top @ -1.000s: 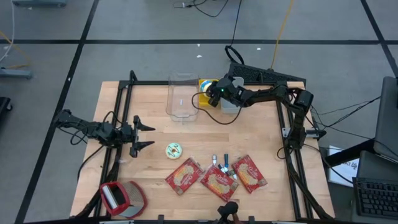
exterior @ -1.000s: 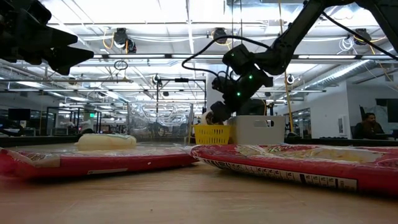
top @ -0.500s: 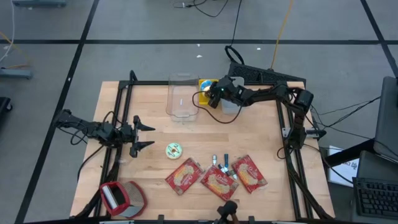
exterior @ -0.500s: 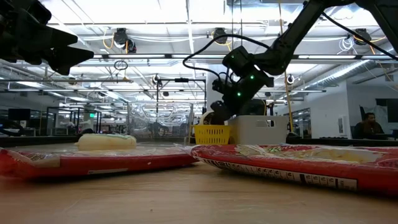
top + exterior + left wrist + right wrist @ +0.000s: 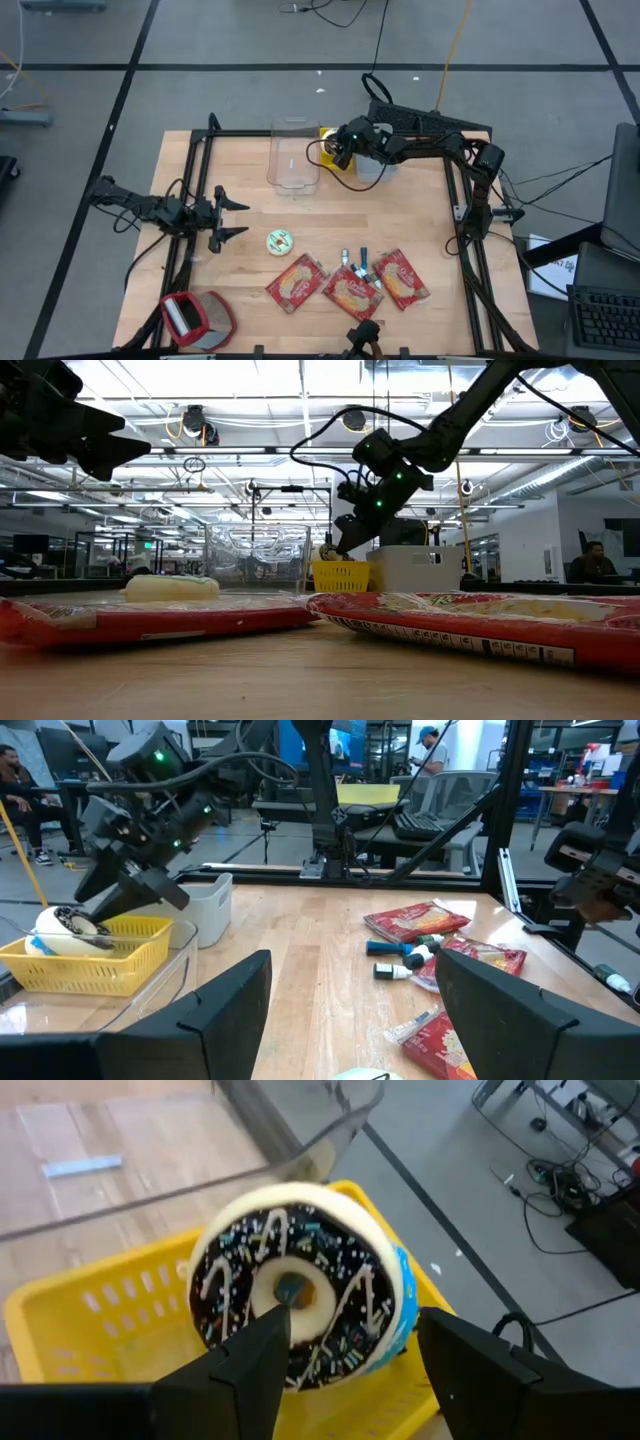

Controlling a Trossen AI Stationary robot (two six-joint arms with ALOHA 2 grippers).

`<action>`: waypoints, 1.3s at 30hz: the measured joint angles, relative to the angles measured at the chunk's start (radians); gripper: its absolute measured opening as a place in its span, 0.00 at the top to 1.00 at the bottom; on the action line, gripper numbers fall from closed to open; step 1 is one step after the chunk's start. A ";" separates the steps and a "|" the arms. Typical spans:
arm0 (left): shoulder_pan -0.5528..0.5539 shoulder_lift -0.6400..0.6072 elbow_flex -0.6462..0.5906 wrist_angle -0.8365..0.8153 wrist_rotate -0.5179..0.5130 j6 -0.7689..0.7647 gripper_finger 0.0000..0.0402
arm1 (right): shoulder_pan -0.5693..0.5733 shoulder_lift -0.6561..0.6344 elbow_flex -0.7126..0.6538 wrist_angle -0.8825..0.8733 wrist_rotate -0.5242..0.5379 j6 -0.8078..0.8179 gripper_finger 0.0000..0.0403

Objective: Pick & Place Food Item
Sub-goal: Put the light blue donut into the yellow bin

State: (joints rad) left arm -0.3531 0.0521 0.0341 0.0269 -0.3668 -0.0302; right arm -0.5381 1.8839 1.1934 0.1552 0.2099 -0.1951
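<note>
No writing you can read, your right hand (image 5: 340, 1355) hovering fingers apart over the chocolate-iced, sprinkled doughnut (image 5: 295, 1295) sitting in the yellow basket (image 5: 90, 1330), left hand (image 5: 228, 212) waiting open at the tabletop's (image 5: 420, 220) left.

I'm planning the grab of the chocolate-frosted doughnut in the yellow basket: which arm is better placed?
Right. The right gripper hangs open directly over the sprinkled chocolate-frosted doughnut in the yellow plastic basket. The left gripper waits open across the table.

left pincer (image 5: 232, 212) spread wide, right pincer (image 5: 334, 152) parted, right arm outstretched
</note>
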 joint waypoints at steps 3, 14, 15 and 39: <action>0.000 0.000 0.000 0.000 0.000 0.000 0.29 | 0.001 0.000 0.000 -0.014 0.000 0.002 0.48; 0.000 0.000 0.000 0.000 0.000 0.000 0.29 | 0.040 -0.129 0.001 -0.117 -0.001 0.086 0.49; 0.000 0.000 0.000 0.000 0.000 0.000 0.29 | 0.045 -0.152 0.001 -0.153 -0.002 0.114 0.49; 0.000 0.000 0.000 0.000 0.000 0.000 0.29 | 0.438 -0.792 -0.537 -0.220 -0.006 0.365 0.52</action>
State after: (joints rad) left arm -0.3529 0.0521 0.0341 0.0265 -0.3668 -0.0303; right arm -0.1002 1.0916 0.6565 -0.0652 0.2037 0.1703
